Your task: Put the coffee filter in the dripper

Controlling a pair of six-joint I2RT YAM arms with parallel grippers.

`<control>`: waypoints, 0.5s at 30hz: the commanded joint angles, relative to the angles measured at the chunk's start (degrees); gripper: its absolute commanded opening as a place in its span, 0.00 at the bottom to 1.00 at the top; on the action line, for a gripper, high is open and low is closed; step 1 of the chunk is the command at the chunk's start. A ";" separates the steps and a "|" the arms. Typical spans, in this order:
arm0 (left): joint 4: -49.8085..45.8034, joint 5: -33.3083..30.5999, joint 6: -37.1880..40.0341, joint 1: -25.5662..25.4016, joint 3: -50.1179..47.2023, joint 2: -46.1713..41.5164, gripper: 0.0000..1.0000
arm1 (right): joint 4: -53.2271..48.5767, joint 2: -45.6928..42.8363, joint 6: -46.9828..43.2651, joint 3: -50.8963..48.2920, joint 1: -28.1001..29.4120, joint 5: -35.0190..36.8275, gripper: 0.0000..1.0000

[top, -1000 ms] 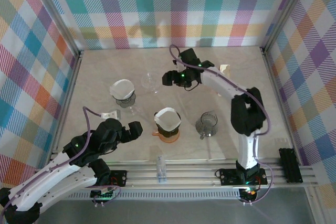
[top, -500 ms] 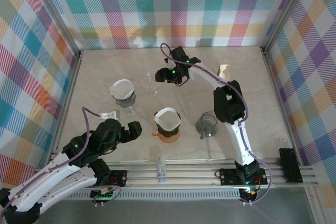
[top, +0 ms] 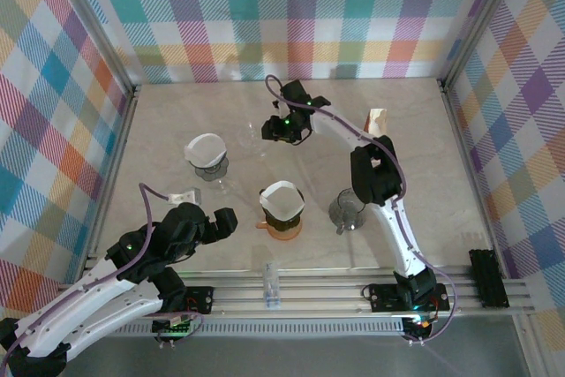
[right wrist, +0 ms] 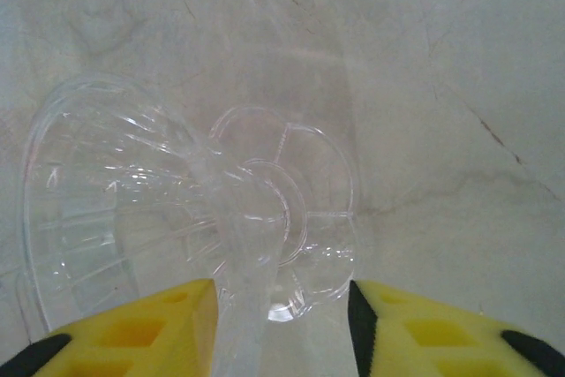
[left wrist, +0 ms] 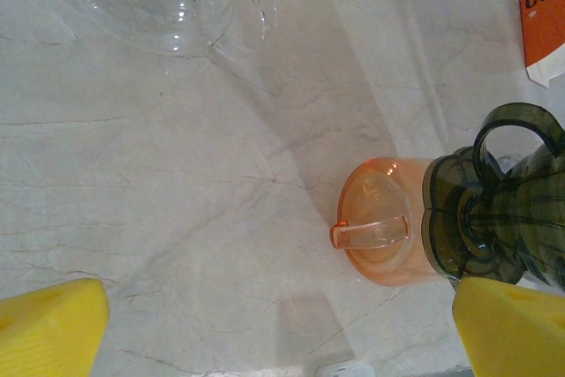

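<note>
While upright, clear dripper (right wrist: pixel 177 218) between right fingers (right wrist: pixel 424 328).

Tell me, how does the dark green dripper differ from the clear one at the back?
The dark green dripper stands upright holding a white filter; the clear dripper stands upright too, empty. The dark green dripper is tinted, the clear dripper colourless. The right gripper straddles the clear dripper's handle; the dark green dripper stands untouched. Both have handles.

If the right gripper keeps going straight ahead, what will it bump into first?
The clear dripper, standing upright just ahead of the right gripper; part of it sits between the jaws. Behind it is probably the table.
</note>
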 commanded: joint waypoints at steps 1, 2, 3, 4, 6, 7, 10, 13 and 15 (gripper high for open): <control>-0.86 -1.17 -0.34 0.50 -0.70 -0.57 1.00 | -1.74 1.06 -0.25 2.01 0.49 0.51 0.34; -0.89 -1.22 -0.35 0.53 -0.71 -0.57 1.00 | -1.75 0.98 -0.27 1.96 0.49 0.65 0.31; -0.95 -1.24 -0.38 0.53 -0.71 -0.62 1.00 | -1.88 0.84 -0.20 1.97 0.54 1.02 0.28; -0.95 -1.31 -0.39 0.51 -0.71 -0.62 1.00 | -2.02 0.58 -0.15 1.96 0.53 1.33 0.25; -0.87 -1.35 -0.36 0.49 -0.71 -0.58 1.00 | -2.46 0.11 0.05 1.88 0.54 2.31 0.20; -0.78 -1.36 -0.43 0.51 -0.75 -0.57 1.00 | -2.51 -0.29 0.27 1.83 0.51 2.90 0.18; -0.62 -1.47 -0.39 0.53 -0.79 -0.47 1.00 | -2.62 -1.84 1.03 1.32 0.51 4.65 0.13; -0.60 -1.41 -0.25 0.52 -0.53 -0.39 1.00 | -1.92 -4.36 1.65 -0.59 0.54 6.61 0.08; -0.80 -1.57 -0.20 0.50 -0.38 -0.37 1.00 | -1.53 -6.39 1.95 -2.36 0.45 8.38 0.05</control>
